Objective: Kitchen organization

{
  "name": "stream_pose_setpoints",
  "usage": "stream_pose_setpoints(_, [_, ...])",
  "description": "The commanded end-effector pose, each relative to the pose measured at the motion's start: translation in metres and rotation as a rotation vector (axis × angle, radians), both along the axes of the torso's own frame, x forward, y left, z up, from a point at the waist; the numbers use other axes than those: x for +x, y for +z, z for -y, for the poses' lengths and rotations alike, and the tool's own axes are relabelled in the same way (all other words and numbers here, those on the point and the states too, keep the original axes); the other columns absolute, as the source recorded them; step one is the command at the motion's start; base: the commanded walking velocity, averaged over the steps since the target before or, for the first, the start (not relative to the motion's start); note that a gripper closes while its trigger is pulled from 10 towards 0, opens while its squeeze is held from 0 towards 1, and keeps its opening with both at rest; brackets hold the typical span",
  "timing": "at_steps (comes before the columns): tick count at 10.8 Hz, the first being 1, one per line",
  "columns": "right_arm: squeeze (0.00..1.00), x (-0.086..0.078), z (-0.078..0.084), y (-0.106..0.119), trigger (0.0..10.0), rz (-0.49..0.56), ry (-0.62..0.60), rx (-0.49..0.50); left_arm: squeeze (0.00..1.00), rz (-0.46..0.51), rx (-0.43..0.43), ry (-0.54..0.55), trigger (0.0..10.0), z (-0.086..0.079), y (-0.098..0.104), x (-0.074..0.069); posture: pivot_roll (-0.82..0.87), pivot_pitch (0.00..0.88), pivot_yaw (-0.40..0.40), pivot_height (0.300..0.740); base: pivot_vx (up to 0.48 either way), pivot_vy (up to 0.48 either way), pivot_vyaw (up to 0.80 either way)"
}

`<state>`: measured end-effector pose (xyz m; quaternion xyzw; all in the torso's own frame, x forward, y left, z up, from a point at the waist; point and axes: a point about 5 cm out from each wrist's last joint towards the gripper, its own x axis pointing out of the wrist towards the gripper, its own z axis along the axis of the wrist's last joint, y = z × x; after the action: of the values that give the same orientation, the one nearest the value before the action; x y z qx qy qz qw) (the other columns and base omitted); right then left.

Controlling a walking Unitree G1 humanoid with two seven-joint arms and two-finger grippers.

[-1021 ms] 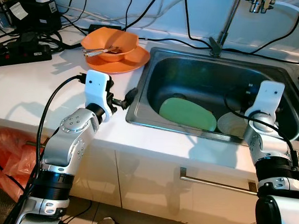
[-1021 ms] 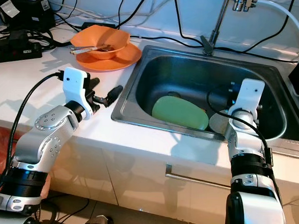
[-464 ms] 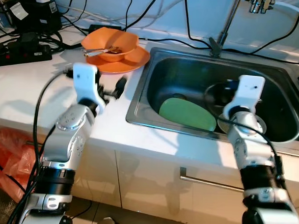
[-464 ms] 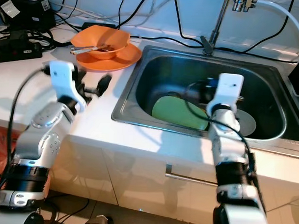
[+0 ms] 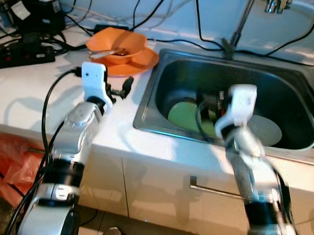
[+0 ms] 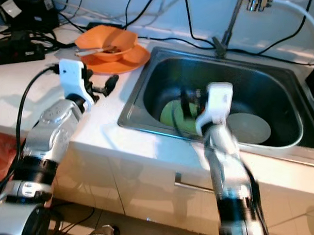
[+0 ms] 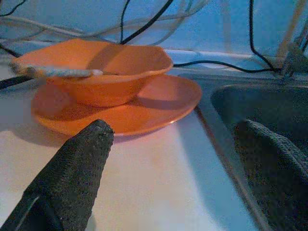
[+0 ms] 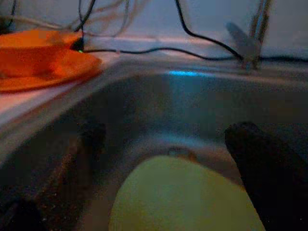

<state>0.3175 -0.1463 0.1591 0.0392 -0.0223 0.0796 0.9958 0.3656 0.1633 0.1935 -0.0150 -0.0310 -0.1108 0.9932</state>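
An orange bowl (image 5: pixel 118 44) with a utensil (image 7: pixel 57 72) across its rim sits on an orange plate (image 5: pixel 135 63) on the white counter, left of the sink. My left gripper (image 5: pixel 122 88) hovers open just in front of that plate, and its fingers (image 7: pixel 77 168) frame the plate (image 7: pixel 144 103) with nothing between them. In the steel sink (image 5: pixel 164 71) lie a green plate (image 5: pixel 184 113) and a pale grey plate (image 5: pixel 264 129). My right gripper (image 5: pixel 208 104), motion-blurred, hangs open above the green plate in the sink.
A black power strip (image 5: pixel 22 55) and tangled cables (image 5: pixel 57 16) cover the counter's back left. The faucet (image 5: pixel 237 27) rises behind the sink. Below the counter are a cabinet handle (image 5: pixel 216 189) and a red bag (image 5: pixel 11 153).
My right arm swung left across the sink, from over the grey plate to the green one. My left gripper shifted a little toward the orange plate.
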Motion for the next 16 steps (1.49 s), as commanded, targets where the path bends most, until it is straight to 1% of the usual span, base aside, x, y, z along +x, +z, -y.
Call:
stream_pose_setpoints(1, [0.64, -0.005, -0.002, 0.004, 10.0, 0.006, 0.016, 0.018, 0.0, 0.004, 0.008, -0.006, 10.0, 0.003, 0.002, 0.004, 0.06, 0.106, 0.017, 0.74, 0.0, 0.0, 0.0])
stream_pose_setpoints(2, [0.65, -0.012, -0.005, 0.002, 10.0, -0.006, 0.02, 0.027, 0.0, -0.009, 0.009, -0.005, 10.0, 0.005, -0.002, 0.009, 0.04, 0.119, 0.026, 0.74, 0.0, 0.0, 0.0])
stream_pose_setpoints(3, [0.65, -0.022, -0.008, 0.004, 10.0, -0.009, 0.03, 0.045, 0.0, -0.019, 0.01, -0.014, 10.0, 0.007, -0.005, 0.012, 0.01, 0.131, 0.035, 0.74, 0.0, 0.0, 0.0])
stream_pose_setpoints(4, [0.65, -0.027, -0.009, 0.005, 10.0, -0.006, 0.045, 0.057, 0.0, -0.025, 0.007, -0.018, 10.0, 0.009, -0.006, 0.014, -0.02, 0.14, 0.043, 0.74, 0.0, 0.0, 0.0])
stream_pose_setpoints(5, [0.64, -0.042, -0.01, 0.008, 10.0, -0.005, 0.092, 0.092, 0.0, -0.033, 0.006, -0.022, 10.0, 0.01, -0.006, 0.018, -0.03, 0.152, 0.042, 0.74, 0.0, 0.0, 0.0])
stream_pose_setpoints(6, [0.63, -0.053, -0.008, 0.009, 10.0, -0.011, 0.122, 0.106, 0.0, -0.033, 0.003, -0.01, 10.0, 0.009, -0.004, 0.022, -0.05, 0.165, 0.037, 0.74, 0.0, 0.0, 0.0])
stream_pose_setpoints(7, [0.63, -0.059, -0.007, 0.01, 10.0, -0.017, 0.136, 0.114, 0.0, -0.027, -0.004, 0.003, 10.0, 0.008, -0.003, 0.025, -0.06, 0.179, 0.031, 0.74, 0.0, 0.0, 0.0])
stream_pose_setpoints(9, [0.62, -0.063, -0.007, 0.013, 10.0, -0.025, 0.147, 0.109, 0.0, -0.008, -0.024, 0.006, 10.0, 0.008, 0.002, 0.025, -0.07, 0.188, 0.024, 0.74, 0.0, 0.0, 0.0])
stream_pose_setpoints(10, [0.6, -0.061, -0.005, 0.015, 10.0, -0.027, 0.136, 0.111, 0.0, 0.008, -0.026, -0.007, 10.0, 0.012, 0.002, 0.019, -0.07, 0.189, 0.014, 0.74, 0.0, 0.0, 0.0])
stream_pose_setpoints(11, [0.59, -0.055, -0.004, 0.015, 10.0, -0.031, 0.125, 0.112, 0.0, 0.018, -0.031, -0.02, 10.0, 0.015, -0.001, 0.013, -0.05, 0.182, 0.004, 0.74, 0.0, 0.0, 0.0])
stream_pose_setpoints(12, [0.51, -0.044, 0.0, 0.017, 10.0, -0.025, 0.076, 0.116, 0.0, 0.045, -0.049, -0.018, 10.0, 0.015, -0.005, -0.018, 0.0, 0.154, -0.012, 0.74, 0.0, 0.0, 0.0])
stream_pose_setpoints(13, [0.51, -0.039, 0.001, 0.018, 10.0, -0.024, 0.06, 0.12, 0.0, 0.055, -0.048, -0.014, 10.0, 0.015, -0.006, -0.026, 0.0, 0.154, -0.012, 0.74, 0.0, 0.0, 0.0])
stream_pose_setpoints(14, [0.5, -0.032, 0.002, 0.018, 10.0, -0.022, 0.053, 0.124, 0.0, 0.059, -0.05, -0.003, 10.0, 0.014, -0.006, -0.028, 0.03, 0.131, -0.016, 0.74, 0.0, 0.0, 0.0])
stream_pose_setpoints(15, [0.47, -0.027, 0.0, 0.021, 10.0, -0.008, 0.046, 0.128, 0.0, 0.06, -0.048, 0.01, 10.0, 0.012, -0.007, -0.041, 0.05, 0.102, -0.009, 0.74, 0.0, 0.0, 0.0])
stream_pose_setpoints(16, [0.47, -0.018, -0.001, 0.025, 10.0, 0.011, 0.042, 0.13, 0.0, 0.034, -0.04, 0.014, 10.0, 0.012, -0.011, -0.049, 0.06, 0.082, -0.005, 0.74, 0.0, 0.0, 0.0])
